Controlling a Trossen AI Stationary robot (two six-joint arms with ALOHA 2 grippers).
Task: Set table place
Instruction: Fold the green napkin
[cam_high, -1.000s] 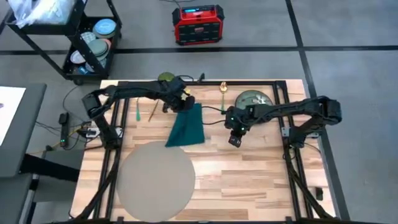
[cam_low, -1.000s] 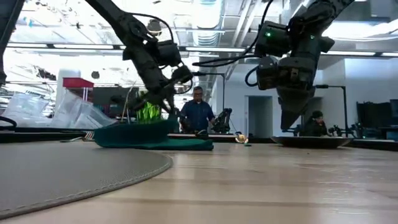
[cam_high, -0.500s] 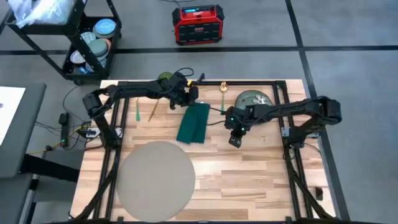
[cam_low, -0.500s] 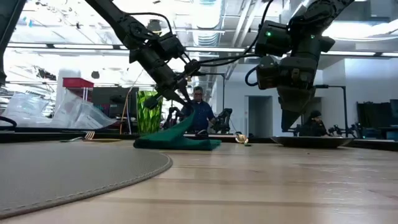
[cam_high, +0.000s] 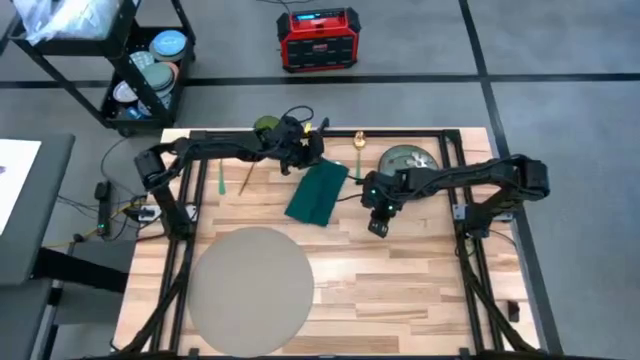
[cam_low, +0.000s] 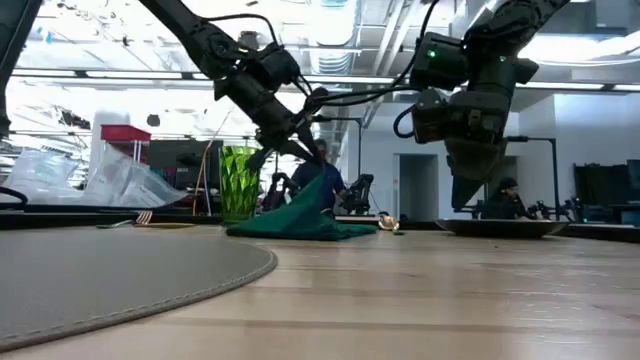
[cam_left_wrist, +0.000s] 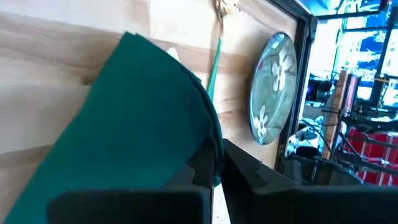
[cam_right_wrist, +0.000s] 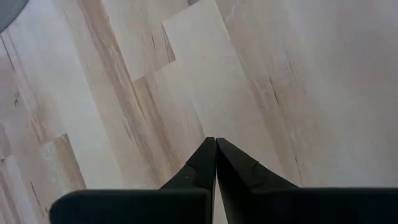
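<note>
left end effector (cam_high: 312, 156) pinching cloth (cam_high: 317, 193) corner, lifted | cloth beside plate (cam_high: 408, 160) | right end effector (cam_high: 377, 226) closed, empty, above table (cam_high: 400, 280)

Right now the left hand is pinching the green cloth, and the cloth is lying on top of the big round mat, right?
Not quite. The left hand is pinching the green cloth, but the cloth is not on the big round mat. The high view shows it lying on the bare wooden table, clear of the mat, towards the far edge and beside the flowery plate.
</note>
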